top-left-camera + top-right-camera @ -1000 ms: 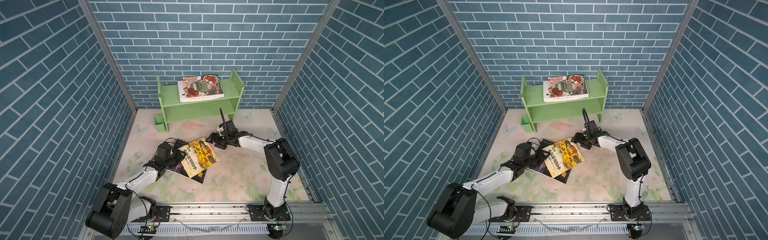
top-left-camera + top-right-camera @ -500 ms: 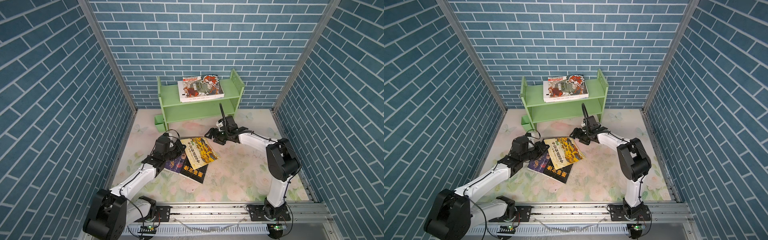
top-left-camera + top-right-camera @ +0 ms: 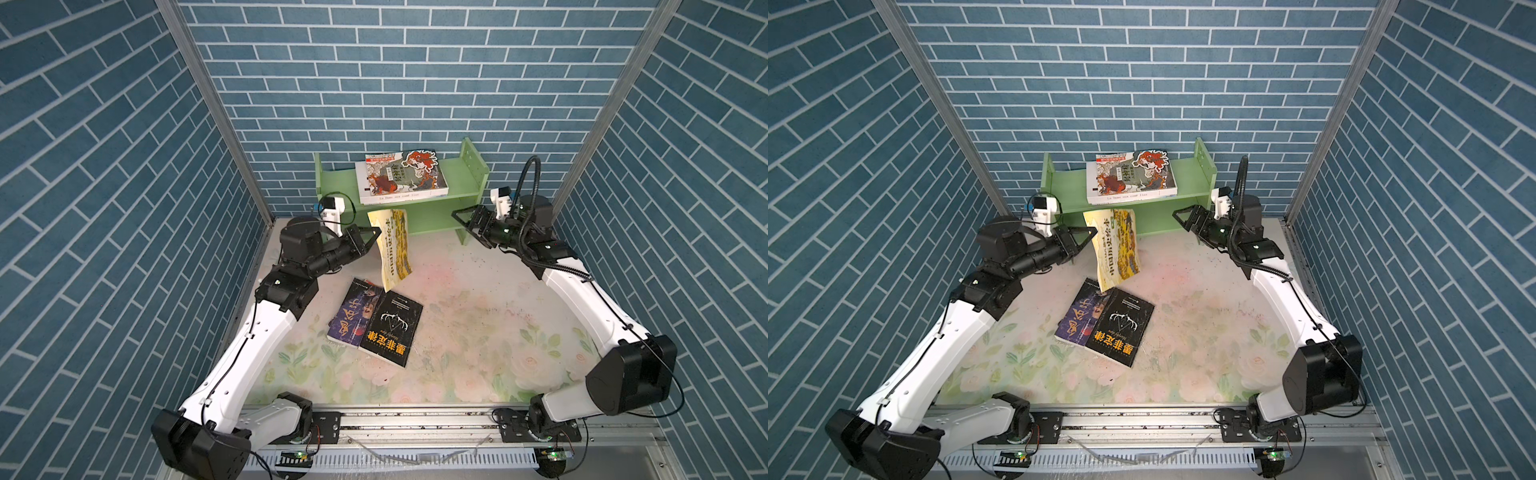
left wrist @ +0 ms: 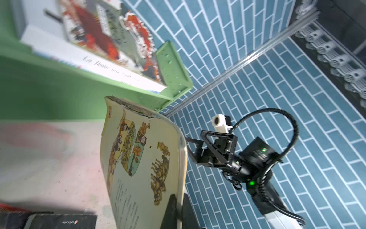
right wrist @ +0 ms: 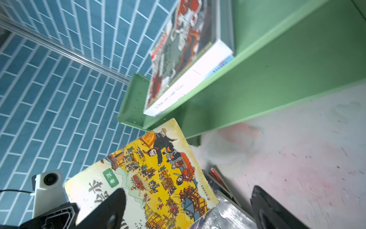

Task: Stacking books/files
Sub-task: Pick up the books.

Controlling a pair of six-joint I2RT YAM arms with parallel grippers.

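Our left gripper (image 3: 371,237) is clamped on a corner of the yellow illustrated paperback (image 3: 395,249), which hangs just in front of the light green wooden shelf (image 3: 336,187). Our right gripper (image 3: 462,226) gapes wide beside the shelf's end. A purple paperback (image 3: 353,313) and a black paperback (image 3: 388,328) lie flat before it.
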